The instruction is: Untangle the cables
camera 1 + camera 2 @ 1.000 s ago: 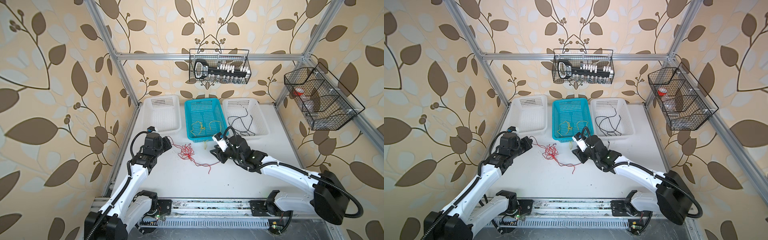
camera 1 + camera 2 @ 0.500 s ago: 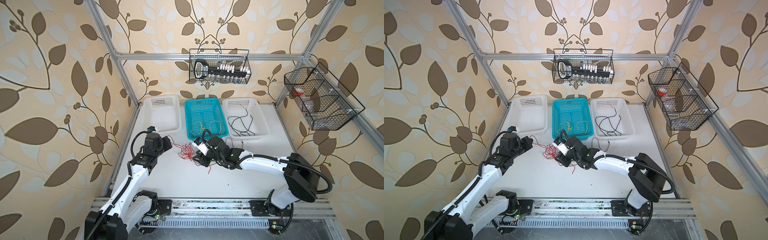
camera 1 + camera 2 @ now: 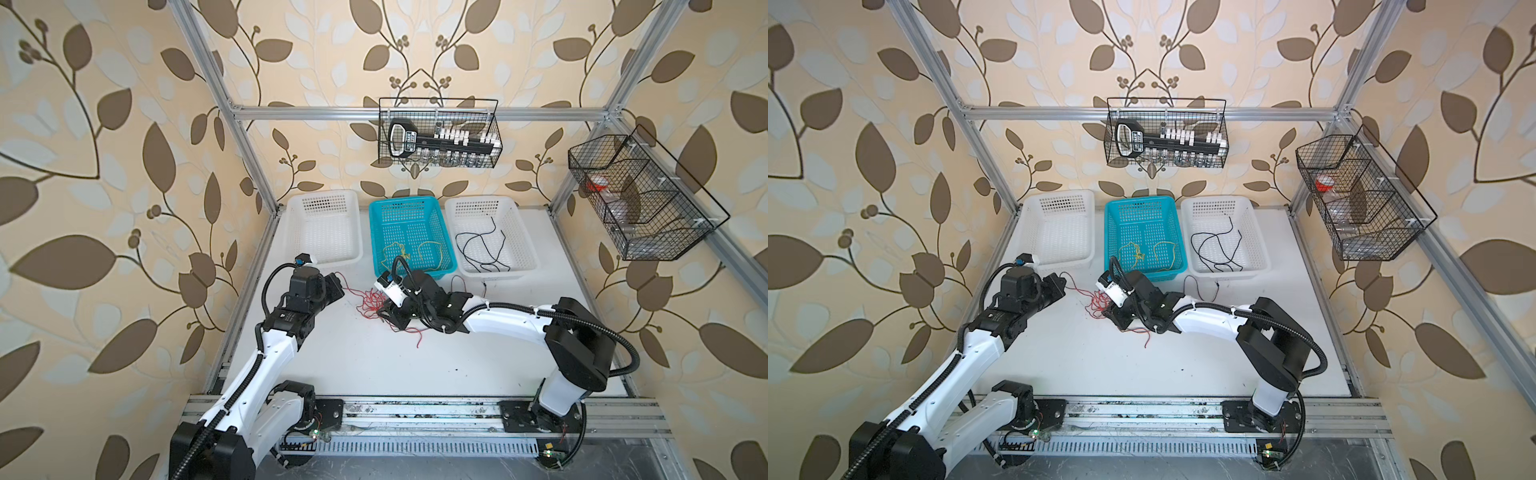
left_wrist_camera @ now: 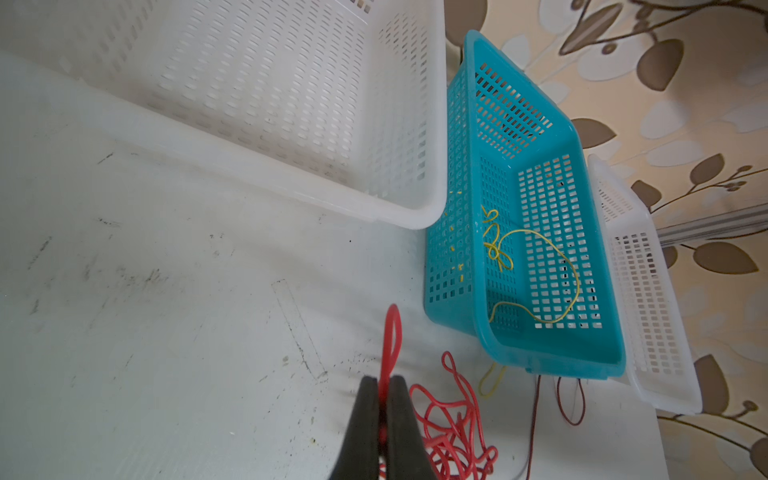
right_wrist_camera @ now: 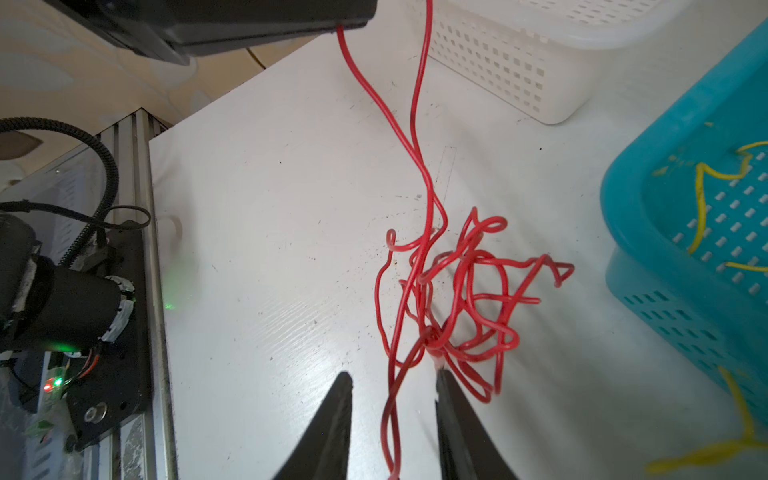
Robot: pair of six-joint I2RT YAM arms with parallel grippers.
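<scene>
The left arm rises from its base on the left side, with its wrist bent toward the middle. The left gripper has its jaws pressed together on a loop of red cable. The right arm stretches low over the worktop, past the middle. The right gripper points down with its jaws apart, and a strand runs between them, seemingly not pinched.

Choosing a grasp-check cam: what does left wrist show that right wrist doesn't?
Left wrist only: left gripper shut on a loop of red cable; right white basket. Right wrist only: right gripper open, astride a strand of that cable; left arm's base. Both: the cable's tangle, teal basket holding yellow cable, left white basket.
</scene>
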